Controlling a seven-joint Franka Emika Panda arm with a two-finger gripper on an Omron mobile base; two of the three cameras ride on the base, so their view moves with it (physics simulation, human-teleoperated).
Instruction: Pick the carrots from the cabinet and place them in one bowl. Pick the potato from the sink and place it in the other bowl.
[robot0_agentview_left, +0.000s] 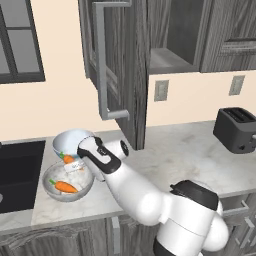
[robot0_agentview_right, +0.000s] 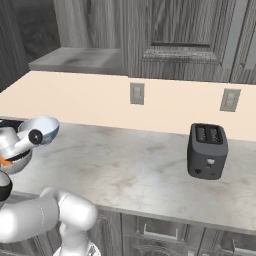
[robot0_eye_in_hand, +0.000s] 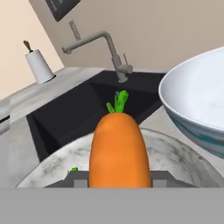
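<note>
The held carrot (robot0_eye_in_hand: 118, 146) stands lengthwise in the hand view, its long axis running from 6 to 12 o'clock, broad orange body low and the green top pointing up at 12 toward the sink (robot0_eye_in_hand: 87, 113). The gripper (robot0_eye_in_hand: 117, 178) is closed narrowly on it, one dark finger tip (robot0_eye_in_hand: 81, 178) at each flank of the body. In the left base view the same carrot (robot0_agentview_left: 67, 159) shows as a small orange stub just at 10 o'clock of the gripper (robot0_agentview_left: 75, 167), hanging over the mottled bowl (robot0_agentview_left: 50, 187).

I count two carrots: the one in the jaws and a second carrot (robot0_agentview_left: 65, 187) already lying inside the mottled bowl, its long axis roughly from 10 to 4 o'clock with the green end at 10. That one sits just below the gripper, at about 7 o'clock from it.

Two bowls stand on the counter (robot0_agentview_left: 165, 155): the mottled one, and the smooth pale bowl (robot0_agentview_left: 70, 141) touching or nearly touching it at 12 o'clock. In the hand view the pale bowl (robot0_eye_in_hand: 197, 100) fills the 2 o'clock side.

One faucet (robot0_eye_in_hand: 103, 50) rises behind the sink, one paper towel roll (robot0_eye_in_hand: 39, 65) at 10 o'clock. The cabinet (robot0_agentview_left: 120, 65) door hangs open above the bowls; one toaster (robot0_agentview_left: 235, 129) sits far off at 3 o'clock.
</note>
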